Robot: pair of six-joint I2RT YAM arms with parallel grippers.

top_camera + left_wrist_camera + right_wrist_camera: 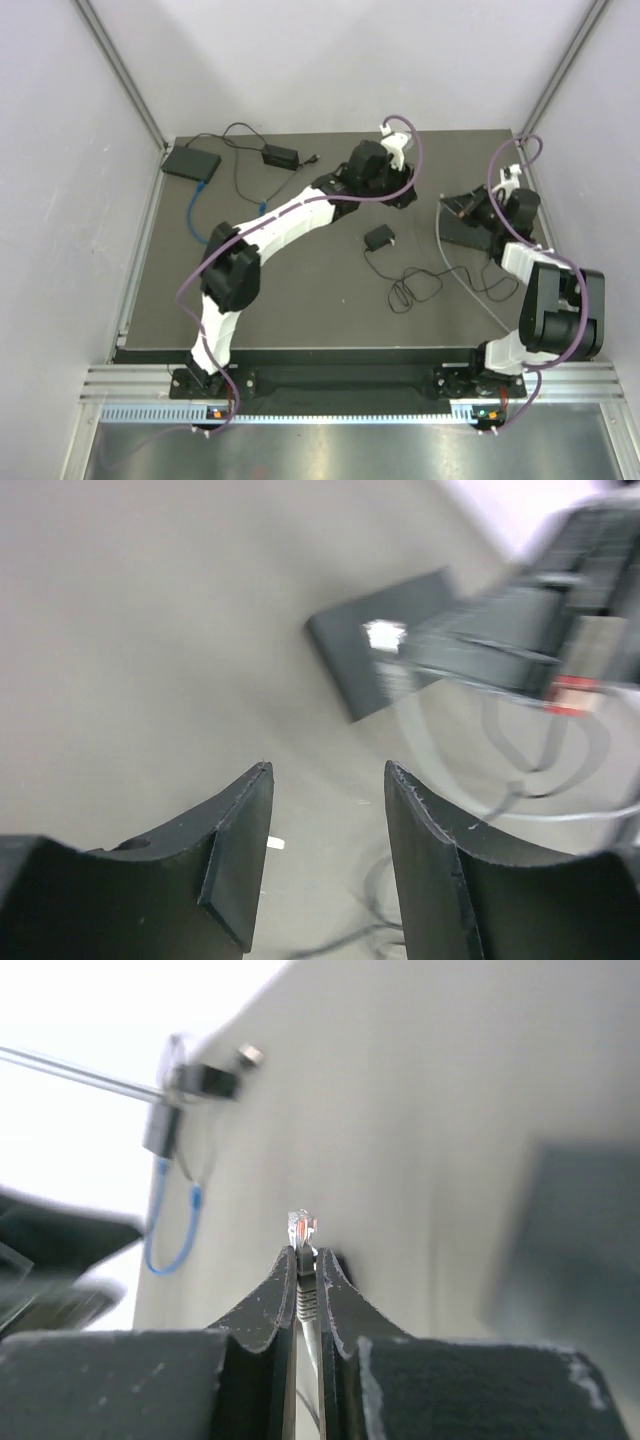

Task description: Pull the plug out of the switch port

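Observation:
My right gripper (pixel 307 1250) is shut on the grey cable's plug (pixel 303 1228). The plug's clear tip sticks out past the fingertips in free air, inside no port. In the top view this gripper (pixel 462 211) hovers over the black switch (pixel 468 232) at the table's right side. The switch is a dark blur (pixel 580 1240) in the right wrist view. My left gripper (pixel 328 770) is open with nothing between its fingers. It hangs mid-table (pixel 405 193), just left of the switch (pixel 385 655), and faces it.
A small black adapter (pixel 379 238) with a coiled black cable (pixel 415 286) lies mid-table. The grey cable (pixel 470 285) trails toward the near right. At the back left sit a second black box (pixel 192 163) with a blue cable (pixel 198 215) and a power brick (pixel 278 156).

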